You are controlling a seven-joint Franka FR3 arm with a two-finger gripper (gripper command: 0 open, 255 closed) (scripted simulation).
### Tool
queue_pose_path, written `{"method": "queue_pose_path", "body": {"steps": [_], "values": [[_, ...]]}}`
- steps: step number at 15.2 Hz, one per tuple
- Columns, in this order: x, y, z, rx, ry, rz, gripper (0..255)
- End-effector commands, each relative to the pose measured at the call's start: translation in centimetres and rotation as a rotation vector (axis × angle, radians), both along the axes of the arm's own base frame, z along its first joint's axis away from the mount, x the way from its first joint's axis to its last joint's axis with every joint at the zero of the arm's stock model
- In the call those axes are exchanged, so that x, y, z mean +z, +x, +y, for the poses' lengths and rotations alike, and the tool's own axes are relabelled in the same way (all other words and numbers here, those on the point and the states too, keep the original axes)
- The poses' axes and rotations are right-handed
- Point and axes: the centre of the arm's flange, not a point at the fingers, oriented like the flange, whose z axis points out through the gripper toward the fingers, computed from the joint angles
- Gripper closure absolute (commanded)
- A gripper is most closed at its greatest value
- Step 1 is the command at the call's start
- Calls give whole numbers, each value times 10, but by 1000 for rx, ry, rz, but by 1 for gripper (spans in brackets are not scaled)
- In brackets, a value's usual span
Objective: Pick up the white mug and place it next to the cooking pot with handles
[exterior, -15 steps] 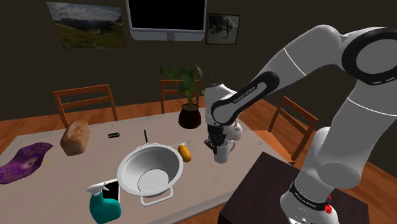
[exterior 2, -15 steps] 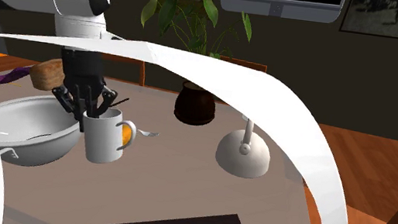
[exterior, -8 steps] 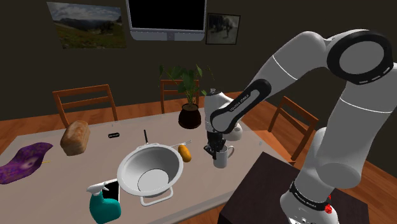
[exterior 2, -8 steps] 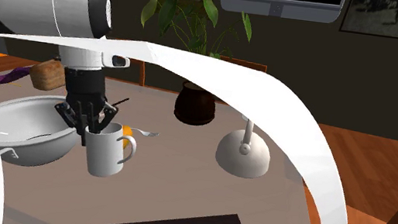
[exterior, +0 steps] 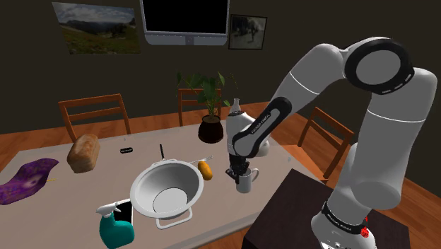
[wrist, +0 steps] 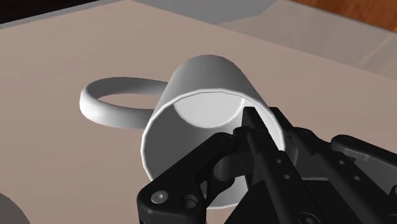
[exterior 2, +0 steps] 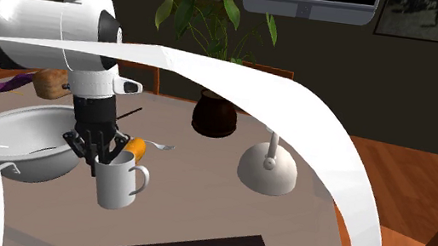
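Observation:
The white mug [exterior: 246, 183] hangs slightly tilted close over the table, a little to the shoulder view's right of the white cooking pot with wire handles [exterior: 145, 181]. My black gripper [exterior: 239, 172] is shut on the mug's rim, one finger inside and one outside. In the second exterior view the mug [exterior 2: 119, 185] hangs under the gripper [exterior 2: 102, 157], handle pointing right, with the pot [exterior 2: 40, 157] just to its left. The wrist view shows the mug [wrist: 205, 86] clasped at its rim by the gripper [wrist: 253, 126], handle sticking out sideways.
An orange oblong thing [exterior: 206, 170] lies between pot and mug. A dark plant pot [exterior: 210, 129] and a white dome-shaped object [exterior 2: 267, 169] stand behind. A bread loaf [exterior: 83, 153], purple cloth [exterior: 25, 181] and teal spray bottle [exterior: 115, 230] sit left. The dark stand [exterior: 297, 212] is lower right.
The gripper has carried the mug lower and toward the table's near edge, away from the plant. Its grip on the rim has stayed the same.

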Motion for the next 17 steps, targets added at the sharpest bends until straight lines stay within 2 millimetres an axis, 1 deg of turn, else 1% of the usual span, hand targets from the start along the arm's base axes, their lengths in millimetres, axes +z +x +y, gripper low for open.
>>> {"method": "queue_pose_path", "body": {"steps": [1,12,13,17], "values": [[-11,1,-1,0,0,-1,255],[-69,1,-1,0,0,-1,255],[-79,1,-1,0,0,-1,255],[-79,1,-1,0,0,-1,255]]}}
